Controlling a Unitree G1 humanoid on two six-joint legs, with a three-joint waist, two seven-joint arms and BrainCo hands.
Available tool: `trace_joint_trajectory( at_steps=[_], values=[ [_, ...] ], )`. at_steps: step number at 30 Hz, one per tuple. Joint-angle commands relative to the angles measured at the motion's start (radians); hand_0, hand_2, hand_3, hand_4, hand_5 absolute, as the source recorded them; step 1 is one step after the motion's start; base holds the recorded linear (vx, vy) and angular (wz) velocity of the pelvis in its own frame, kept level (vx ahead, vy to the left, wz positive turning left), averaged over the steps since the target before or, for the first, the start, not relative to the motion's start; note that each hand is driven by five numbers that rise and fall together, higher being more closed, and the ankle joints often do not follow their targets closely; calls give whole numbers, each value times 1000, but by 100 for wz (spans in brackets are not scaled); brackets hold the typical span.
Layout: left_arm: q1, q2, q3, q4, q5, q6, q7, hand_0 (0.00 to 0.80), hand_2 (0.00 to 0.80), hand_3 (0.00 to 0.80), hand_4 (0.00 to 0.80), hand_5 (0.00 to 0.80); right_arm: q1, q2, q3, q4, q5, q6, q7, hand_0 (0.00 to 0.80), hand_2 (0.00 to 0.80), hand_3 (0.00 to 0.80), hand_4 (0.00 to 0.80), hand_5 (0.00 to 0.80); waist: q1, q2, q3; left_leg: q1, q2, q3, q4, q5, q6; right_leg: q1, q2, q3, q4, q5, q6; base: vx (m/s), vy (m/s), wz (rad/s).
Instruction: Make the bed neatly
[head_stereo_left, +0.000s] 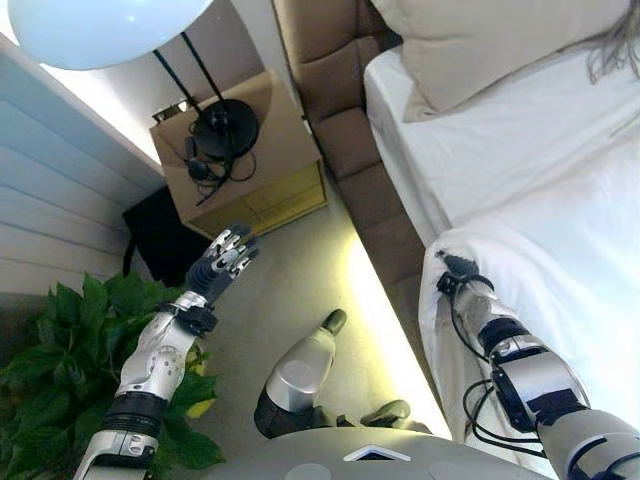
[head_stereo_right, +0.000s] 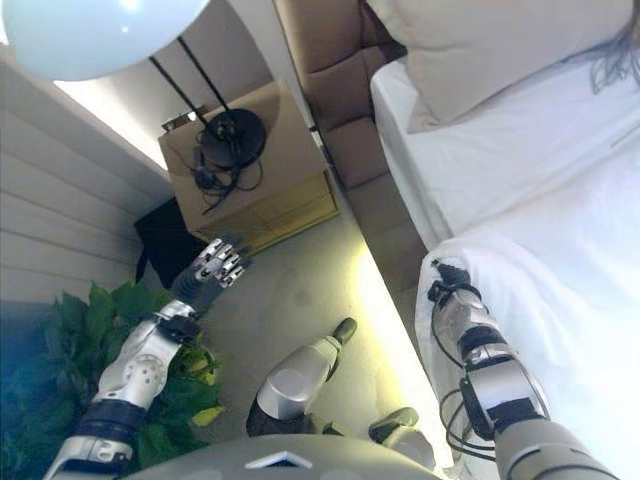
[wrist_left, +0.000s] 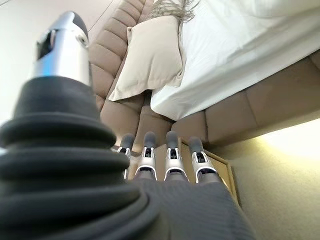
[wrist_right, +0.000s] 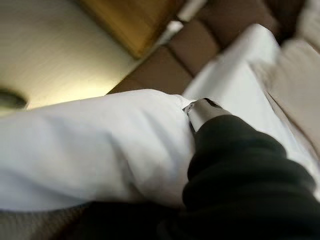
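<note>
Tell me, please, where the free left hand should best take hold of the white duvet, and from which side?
Probably the duvet's hanging edge beside the right hand, approached from the floor side. That edge drapes over the bed's side there, so fingers could close round it. The left hand hangs open above the floor.

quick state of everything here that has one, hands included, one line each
left hand: open, fingers straight, held over the floor, holding nothing
right hand: at the duvet edge, fingers hidden in the cloth
white duvet: bunched at the bed's side, hanging over the edge
pillow: lying at the bed's head, uncovered
lamp: off
nightstand: drawers closed
</note>
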Motion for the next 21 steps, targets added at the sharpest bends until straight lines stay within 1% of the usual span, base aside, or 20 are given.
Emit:
trace_joint_trajectory(
  at_steps=[1,4,5,6,7,12,15,16,19,21],
  values=[
    [8,14,-15,-15,48,-22,-40,0,0,0,0,0,-180,177,85,-150,-24,-20,75,800,800,800,800,800,57,-44,-58,-27,0,-26,-25,44,-17,56,-128,14,9,169,33,39,35,6],
    [3,10,-12,-7,55,-20,-43,0,0,0,0,0,-172,190,78,-145,-18,-22,63,800,800,800,800,800,59,-42,-57,-27,-9,-36,-23,46,-16,56,-131,13,18,174,34,14,19,11],
    [4,10,-10,-5,57,-20,-47,0,0,0,0,0,-166,189,75,-143,-18,-21,64,659,659,659,659,659,59,-42,-57,-26,-10,-37,-23,47,-16,56,-131,13,20,175,34,-6,-1,9],
    [8,10,-4,-5,61,-20,-53,0,0,0,0,0,-153,187,69,-140,-16,-21,60,238,238,238,238,238,59,-43,-56,-24,-11,-39,-25,47,-15,55,-132,12,25,177,35,-12,-6,5],
    [11,9,0,-3,62,-19,-57,0,0,0,0,0,-146,183,65,-140,-9,-19,60,0,0,0,0,0,57,-44,-56,-21,-11,-39,-27,47,-15,55,-132,12,26,179,36,0,0,0],
    [25,5,13,12,73,-27,-68,0,0,0,0,0,-81,169,26,-127,21,-37,76,0,0,0,0,0,43,-52,-60,-2,-8,-36,-34,44,-13,56,-128,21,27,188,37,0,0,0],
    [42,-8,23,22,78,-32,-62,0,0,0,0,0,21,158,10,-131,-34,-37,97,0,0,0,0,0,22,-58,-69,13,-3,-30,-40,41,-13,56,-119,37,18,189,36,0,0,0],
    [48,-15,22,24,90,-41,-61,0,0,0,0,0,64,154,10,-120,-34,-35,103,0,0,0,0,0,14,-57,-73,18,1,-27,-42,39,-12,56,-115,44,15,185,33,-5,7,-6],
    [54,-26,12,27,102,-55,-57,0,0,0,0,0,112,147,0,-82,-17,-45,112,0,0,0,0,0,5,-52,-76,28,8,-26,-45,37,-12,55,-109,51,13,173,28,1,6,-14],
    [58,-40,-5,39,100,-75,-51,0,0,0,0,0,156,146,-22,-41,4,-67,127,0,0,0,0,0,-9,-41,-79,31,17,-17,-48,37,-15,57,-103,57,8,157,23,-26,21,-10]
  ],
)
